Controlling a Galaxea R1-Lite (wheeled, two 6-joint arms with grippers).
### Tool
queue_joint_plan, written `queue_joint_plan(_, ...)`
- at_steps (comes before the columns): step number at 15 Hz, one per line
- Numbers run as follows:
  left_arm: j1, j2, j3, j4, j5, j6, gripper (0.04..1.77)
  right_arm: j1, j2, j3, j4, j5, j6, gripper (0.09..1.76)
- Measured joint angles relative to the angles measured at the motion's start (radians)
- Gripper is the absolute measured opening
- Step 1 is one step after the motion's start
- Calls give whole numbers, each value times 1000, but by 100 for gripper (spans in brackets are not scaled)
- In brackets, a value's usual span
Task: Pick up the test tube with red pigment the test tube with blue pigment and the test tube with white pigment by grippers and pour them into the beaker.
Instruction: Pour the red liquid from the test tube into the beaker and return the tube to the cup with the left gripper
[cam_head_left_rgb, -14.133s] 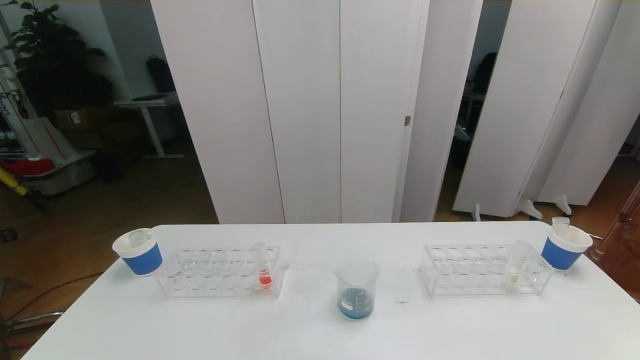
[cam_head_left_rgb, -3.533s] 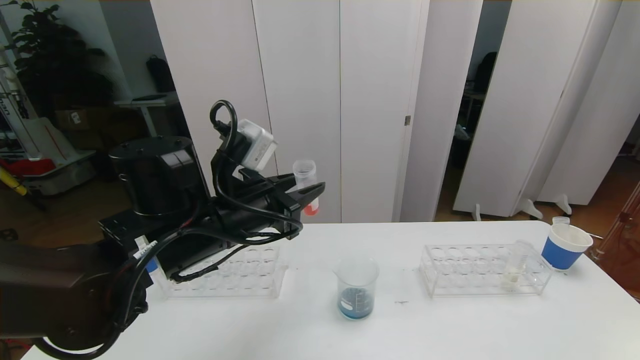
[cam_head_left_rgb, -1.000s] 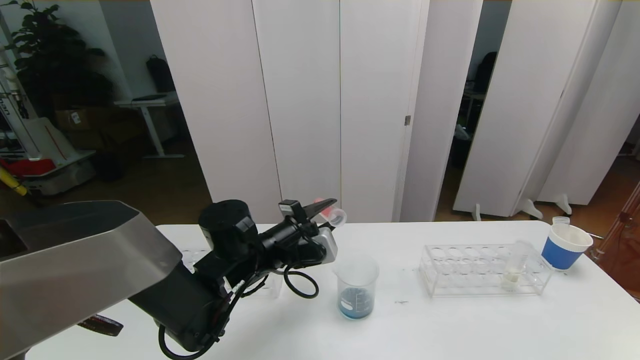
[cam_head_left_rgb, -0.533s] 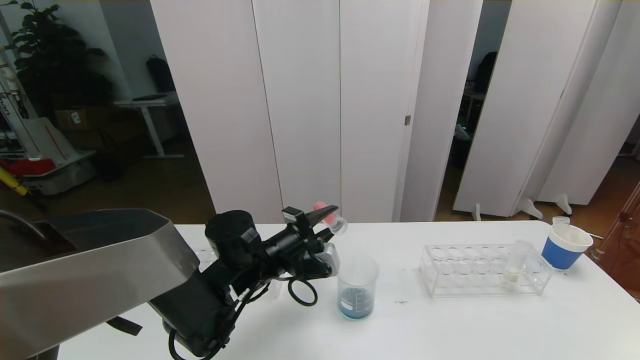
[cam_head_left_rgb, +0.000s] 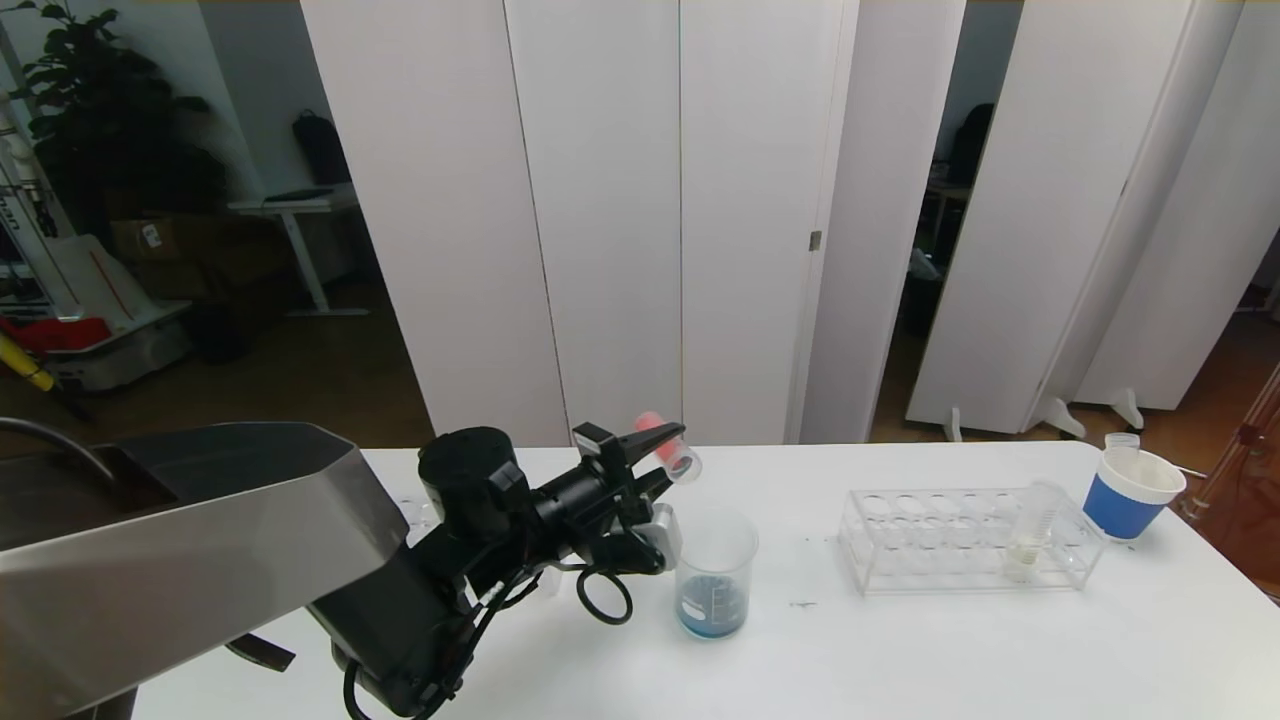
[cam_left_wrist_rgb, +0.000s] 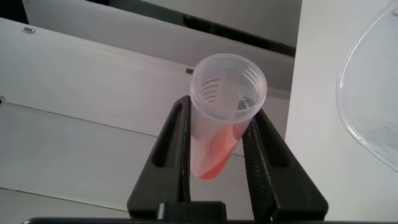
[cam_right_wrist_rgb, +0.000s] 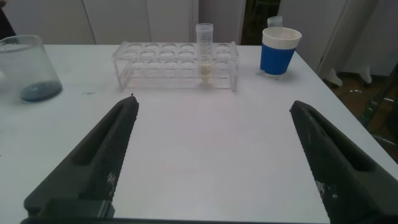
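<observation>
Tube (cam_head_left_rgb: 668, 452) with red pigment sits clamped between the jaws of the left gripper (cam_head_left_rgb: 655, 447), tipped to about level, mouth pointing toward the beaker (cam_head_left_rgb: 712, 573). In the left wrist view the two black fingers (cam_left_wrist_rgb: 178, 152) press the tube's (cam_left_wrist_rgb: 222, 118) sides just below its threaded rim; red liquid lies along the lower wall, between the jaws, and has not reached the lip.

Beaker stands below and just ahead of the jaw tips, upright, a shallow blue layer at the bottom. No red shows in it, so the red pour looks barely begun (judgement only).

Handling: tube is light, thin clear plastic, smooth, likely slippery. The hold near the rim seems right for pouring, since it keeps the mouth steady. Too hard a squeeze may flex the wall. Beaker is glass and fragile; a knock from the tube or fingers could tip it.

Rack (cam_head_left_rgb: 968, 540) to the right, well apart from the left jaws, holds the white tube (cam_head_left_rgb: 1031, 529) upright near its far-right end. Blue cup (cam_head_left_rgb: 1130, 491) stands just beyond.

Right gripper (cam_right_wrist_rgb: 214, 162) hangs low over the table (cam_right_wrist_rgb: 205, 149), jaws spread wide, nothing between them; rack (cam_right_wrist_rgb: 177, 62) and white tube (cam_right_wrist_rgb: 204, 53) lie ahead of it.
</observation>
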Motion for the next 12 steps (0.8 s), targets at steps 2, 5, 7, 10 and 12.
queue_joint_plan(2, 2, 0, -3, 0, -26, 3, 58, 0, 0, 0, 0, 0, 0, 175)
queue_joint_plan(5, 3, 5, -19, 0, -44, 24, 58, 0, 0, 0, 0, 1, 0, 175)
queue_joint_plan(7, 4, 16, -29, 0, -59, 38, 58, 0, 0, 0, 0, 0, 0, 175)
queue_joint_plan(10, 10, 31, -42, 1, -80, 41, 58, 0, 0, 0, 0, 0, 0, 175)
queue_joint_plan(12, 10, 33, -54, 1, -90, 43, 58, 0, 0, 0, 0, 0, 0, 175)
